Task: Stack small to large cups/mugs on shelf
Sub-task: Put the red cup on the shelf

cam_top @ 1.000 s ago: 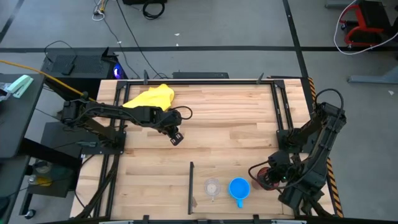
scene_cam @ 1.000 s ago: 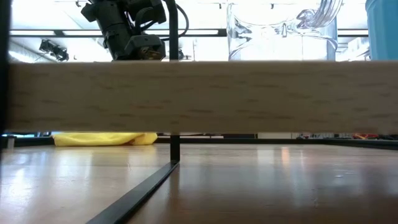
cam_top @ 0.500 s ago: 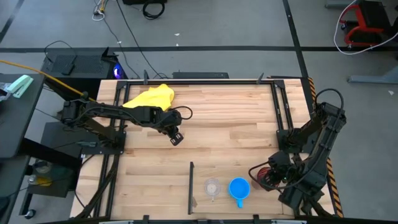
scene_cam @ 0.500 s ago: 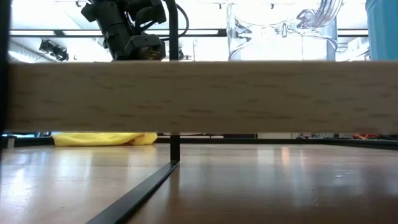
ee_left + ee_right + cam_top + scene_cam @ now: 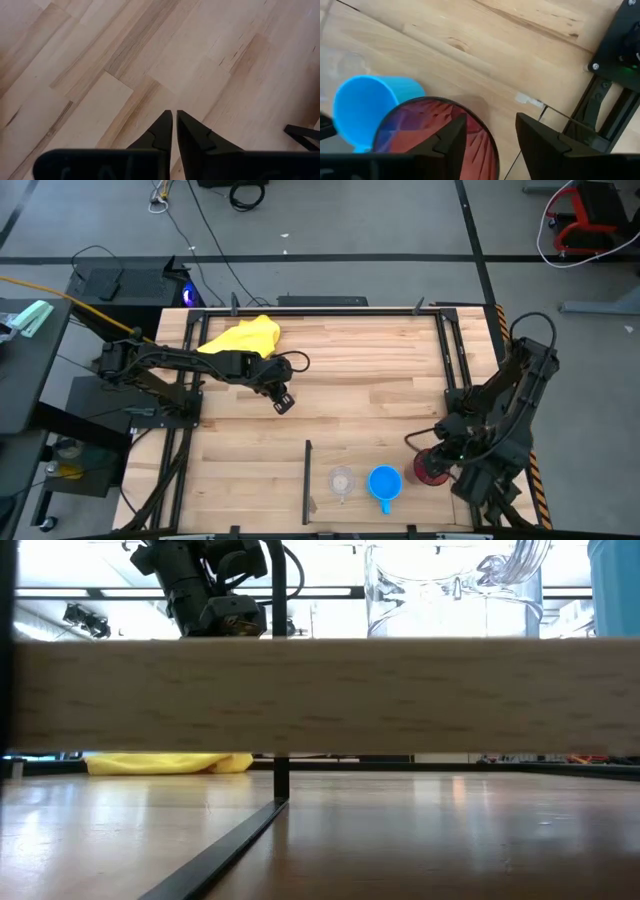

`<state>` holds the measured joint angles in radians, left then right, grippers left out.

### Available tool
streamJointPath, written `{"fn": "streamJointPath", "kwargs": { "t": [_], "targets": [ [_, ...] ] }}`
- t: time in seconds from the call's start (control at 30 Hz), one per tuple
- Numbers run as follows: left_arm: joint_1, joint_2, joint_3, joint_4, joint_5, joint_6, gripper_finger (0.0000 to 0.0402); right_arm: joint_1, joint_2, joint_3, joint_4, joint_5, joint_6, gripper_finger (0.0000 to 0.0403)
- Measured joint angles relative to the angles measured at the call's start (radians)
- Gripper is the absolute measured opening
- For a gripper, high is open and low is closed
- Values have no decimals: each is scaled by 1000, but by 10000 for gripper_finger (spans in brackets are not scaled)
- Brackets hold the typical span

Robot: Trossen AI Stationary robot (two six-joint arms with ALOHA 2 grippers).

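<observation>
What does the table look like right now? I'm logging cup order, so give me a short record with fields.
clear cup: near the front edge, beside the black divider strip
blue mug: next in the row, open side up
red tumbler: last in the row, right end effector astride its rim
left end effector: shut, over bare wood mid-table
yellow cloth: at the far edge
stacking: none nested

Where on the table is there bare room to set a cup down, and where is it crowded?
Bare: the wide wood between the yellow cloth and the right rails, and the corner left of the black divider strip. Crowded: right of that strip, where the clear cup, blue mug, red tumbler and right tool sit together.
</observation>
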<state>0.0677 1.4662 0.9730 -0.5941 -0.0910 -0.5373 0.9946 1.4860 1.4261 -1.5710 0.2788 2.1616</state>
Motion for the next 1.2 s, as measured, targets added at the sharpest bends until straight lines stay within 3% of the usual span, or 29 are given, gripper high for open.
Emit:
{"fn": "streamJointPath", "kwargs": {
  "t": [0.5,0.83,0.9,1.03,1.2],
  "targets": [
    [0,0,0,0,10,2,32,3,-205,0,0,10,8,128],
    [0,0,0,0,10,-44,24,2,-347,0,1,325,-99,125],
    [0,0,0,0,10,-83,21,2,-357,0,0,300,-105,125],
    [0,0,0,22,10,-106,23,1,-352,-10,2,153,-145,122],
    [0,0,0,106,9,-106,29,-48,-332,-50,-1,125,-180,104]
  ]
}}
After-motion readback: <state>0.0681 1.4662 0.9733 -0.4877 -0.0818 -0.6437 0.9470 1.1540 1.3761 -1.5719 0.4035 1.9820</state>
